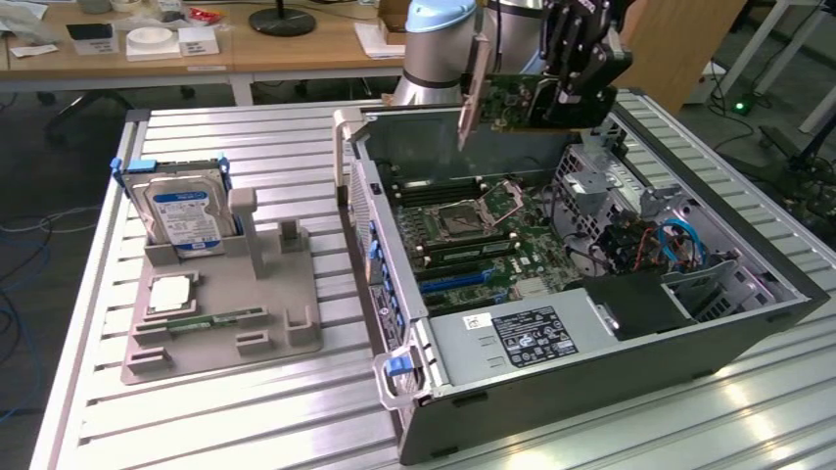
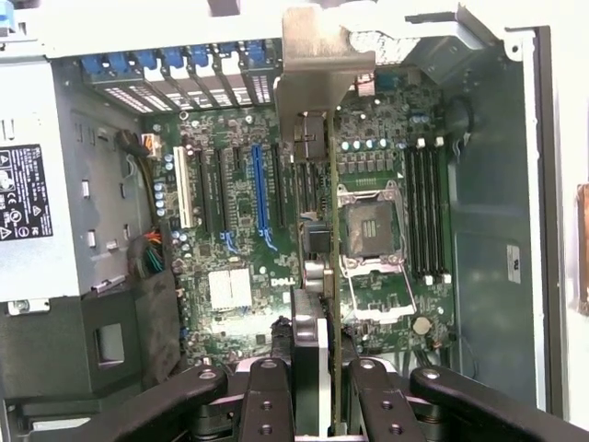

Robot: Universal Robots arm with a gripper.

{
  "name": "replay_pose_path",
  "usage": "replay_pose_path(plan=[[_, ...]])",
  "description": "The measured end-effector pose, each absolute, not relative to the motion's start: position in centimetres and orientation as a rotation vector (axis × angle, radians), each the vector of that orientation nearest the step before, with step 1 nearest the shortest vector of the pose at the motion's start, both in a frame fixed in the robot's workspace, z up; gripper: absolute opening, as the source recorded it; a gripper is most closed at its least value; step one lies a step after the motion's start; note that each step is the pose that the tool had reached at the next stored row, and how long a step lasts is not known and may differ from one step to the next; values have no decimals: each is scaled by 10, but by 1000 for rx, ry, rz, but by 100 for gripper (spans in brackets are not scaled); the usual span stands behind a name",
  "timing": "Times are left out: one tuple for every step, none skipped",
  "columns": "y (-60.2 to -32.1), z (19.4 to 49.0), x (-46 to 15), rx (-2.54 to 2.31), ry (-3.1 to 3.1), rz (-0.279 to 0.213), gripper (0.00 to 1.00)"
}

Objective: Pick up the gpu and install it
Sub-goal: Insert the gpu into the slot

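Thin green circuit-card gpu [image 1: 520,104] is clamped edge-down by the part-closed black gripper [image 2: 317,373], held over the open grey computer case [image 1: 588,387] (presumably to face the motherboard slots [image 2: 259,198]).

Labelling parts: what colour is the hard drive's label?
The hard drive label is blue and white, clearest in exterior view.

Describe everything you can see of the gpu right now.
The gpu is a thin green circuit card with a silvery metal bracket at one end and dark components on one face. The gripper is shut on it, holding it on edge in the air above the open computer case, over the motherboard. It touches only the gripper and sits in no slot yet.
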State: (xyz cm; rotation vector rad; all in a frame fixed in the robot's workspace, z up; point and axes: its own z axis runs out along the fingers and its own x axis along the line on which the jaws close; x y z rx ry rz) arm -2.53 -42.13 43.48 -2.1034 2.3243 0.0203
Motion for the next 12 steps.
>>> replay_pose_path(plan=[[-421, 435, -26, -2111, 2318, 20, 28], [-421, 435, -26, -2118, 2311, 20, 28], [-421, 435, -27, -2125, 2304, 20, 28], [-422, 435, -27, -2133, 2297, 20, 28], [-422, 435, -28, -2140, 2290, 20, 28], [-422, 435, -29, -2148, 2284, 20, 28], [-422, 435, -29, -2155, 2277, 20, 28], [-422, 435, -30, -2162, 2270, 20, 28], [-422, 435, -30, -2169, 2263, 20, 28], [-422, 435, -31, -2177, 2256, 20, 28], [-422, 435, -31, -2184, 2248, 20, 28], [-422, 435, -32, -2191, 2242, 20, 28]])
